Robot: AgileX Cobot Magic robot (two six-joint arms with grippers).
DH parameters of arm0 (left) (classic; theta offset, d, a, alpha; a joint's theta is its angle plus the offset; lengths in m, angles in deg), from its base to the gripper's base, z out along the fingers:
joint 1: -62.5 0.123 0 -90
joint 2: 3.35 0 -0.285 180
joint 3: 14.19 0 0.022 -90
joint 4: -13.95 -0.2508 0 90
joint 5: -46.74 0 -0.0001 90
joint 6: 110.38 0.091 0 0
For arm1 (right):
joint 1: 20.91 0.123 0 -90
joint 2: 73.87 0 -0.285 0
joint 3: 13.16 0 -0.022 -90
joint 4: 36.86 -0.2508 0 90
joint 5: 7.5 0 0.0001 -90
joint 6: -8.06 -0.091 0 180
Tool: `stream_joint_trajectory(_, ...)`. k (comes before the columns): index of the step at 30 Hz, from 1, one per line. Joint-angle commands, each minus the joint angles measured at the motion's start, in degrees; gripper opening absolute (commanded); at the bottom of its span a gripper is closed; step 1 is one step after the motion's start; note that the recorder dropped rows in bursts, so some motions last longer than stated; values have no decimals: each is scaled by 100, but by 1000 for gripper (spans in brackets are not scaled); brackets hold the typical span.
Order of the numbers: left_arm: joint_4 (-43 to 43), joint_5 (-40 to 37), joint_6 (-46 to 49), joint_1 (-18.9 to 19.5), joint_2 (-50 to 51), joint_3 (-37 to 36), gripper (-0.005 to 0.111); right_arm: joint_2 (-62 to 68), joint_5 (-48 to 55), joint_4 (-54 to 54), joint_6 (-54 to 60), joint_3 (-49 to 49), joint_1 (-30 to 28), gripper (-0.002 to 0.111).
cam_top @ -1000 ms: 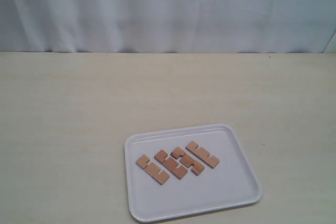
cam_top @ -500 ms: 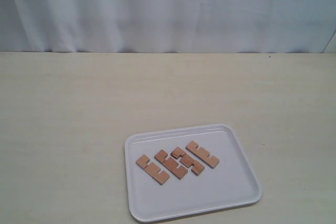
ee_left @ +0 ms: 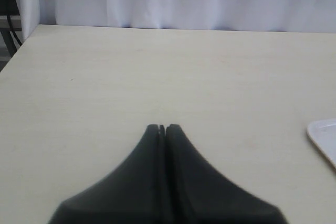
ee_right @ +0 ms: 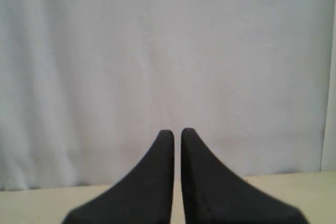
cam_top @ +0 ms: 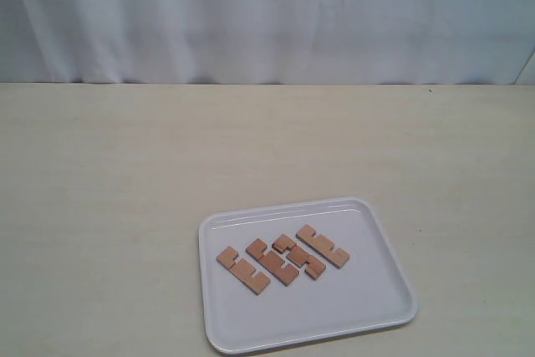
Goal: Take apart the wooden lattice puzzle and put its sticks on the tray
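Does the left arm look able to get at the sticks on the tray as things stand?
Probably yes: the sticks lie uncovered on the tray, with bare table between it and the left hand, though that hand is shut.

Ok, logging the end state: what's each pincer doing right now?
Left pincer: closed, holding nothing.
Right pincer: closed, holding nothing.

**A curtained lab test bench**

The place looked like a lab bench set up for trials. A pale cream wood-grain tabletop (cam_top: 125, 206) was backed from side to side by a white pleated fabric curtain (cam_top: 267, 14). A flat white rectangular plastic tray (cam_top: 368, 290) sat on it. Dark equipment with a black cable (ee_left: 5, 1) stood beyond one table edge.
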Motion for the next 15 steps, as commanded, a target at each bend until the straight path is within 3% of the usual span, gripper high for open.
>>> stream_joint_trajectory(1, -36, 40, 4, 5, -6, -13, 0, -23, -108, 8, 25, 761, -24, 4)
stream_joint_trajectory(15, -36, 40, 4, 5, -6, -13, 0, -23, 702, -295, 28, 1040, -24, 4)
